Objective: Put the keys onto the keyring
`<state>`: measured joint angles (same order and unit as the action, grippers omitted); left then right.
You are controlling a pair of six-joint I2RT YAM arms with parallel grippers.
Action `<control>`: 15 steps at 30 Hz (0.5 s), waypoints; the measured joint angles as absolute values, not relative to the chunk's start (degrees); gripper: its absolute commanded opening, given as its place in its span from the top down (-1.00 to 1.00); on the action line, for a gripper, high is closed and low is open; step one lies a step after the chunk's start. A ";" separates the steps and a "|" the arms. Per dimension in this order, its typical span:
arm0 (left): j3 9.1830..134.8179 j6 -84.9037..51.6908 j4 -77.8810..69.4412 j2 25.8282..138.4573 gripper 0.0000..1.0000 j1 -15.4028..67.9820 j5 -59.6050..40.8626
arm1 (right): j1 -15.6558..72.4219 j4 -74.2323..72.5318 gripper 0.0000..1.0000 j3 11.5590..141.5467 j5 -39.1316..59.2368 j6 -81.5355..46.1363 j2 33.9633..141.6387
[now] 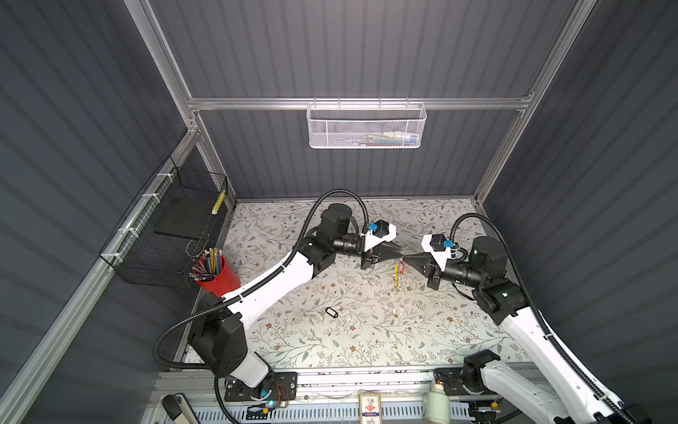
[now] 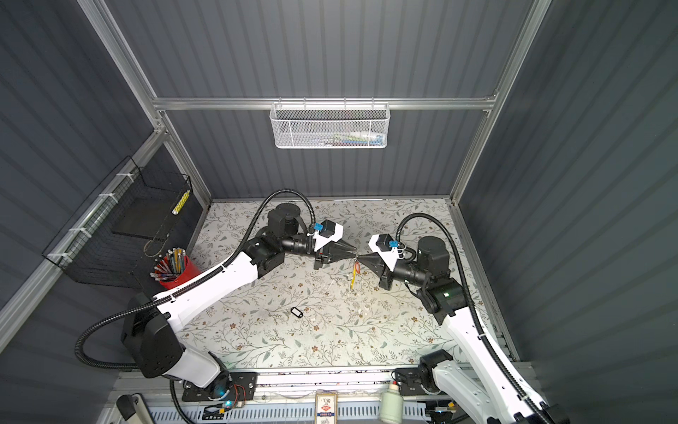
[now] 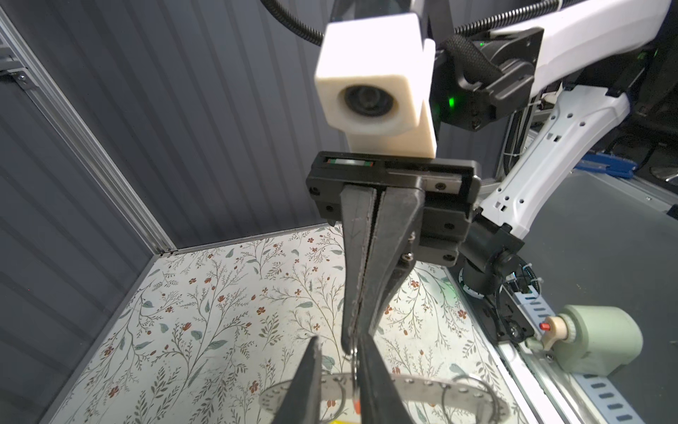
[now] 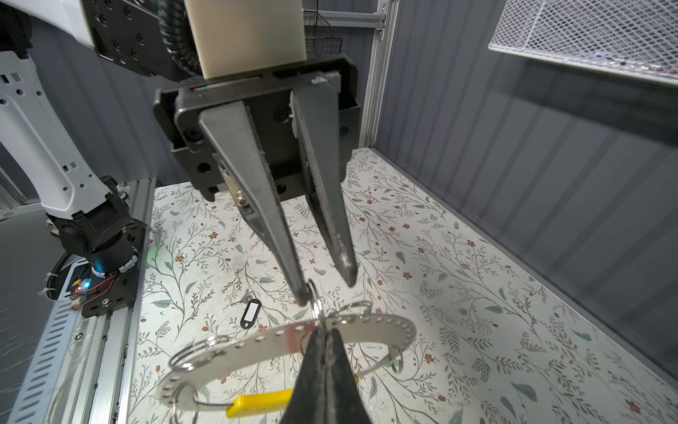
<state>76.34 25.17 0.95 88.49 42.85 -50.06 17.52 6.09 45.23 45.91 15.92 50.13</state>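
Right gripper (image 4: 324,332) clamped on keyring (image 4: 257,343), held mid-air. Left gripper (image 4: 326,290) narrowly parted, gripping nothing. Black-tag key (image 1: 332,312) lies on table (image 1: 367,341), 7 o'clock from both tips, long axis 10-to-4, left arm nearer.

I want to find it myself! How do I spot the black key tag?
On the flowery table, find the red pencil cup at the left edge. Right of it, nearer the front, the black key tag lies alone. It is an oval black frame with a white middle; the yellow tag hangs in the air.
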 measured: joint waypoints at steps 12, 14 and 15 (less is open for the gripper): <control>79.07 31.99 10.74 88.95 1.00 43.53 -48.42 | 17.52 7.49 1.00 45.78 46.41 17.02 50.54; 80.05 32.18 11.55 89.43 1.00 43.53 -48.38 | 17.50 7.35 0.99 45.78 46.35 17.04 50.63; 80.29 32.21 11.64 89.58 1.00 43.53 -48.38 | 17.50 7.31 0.90 45.78 46.22 17.08 50.63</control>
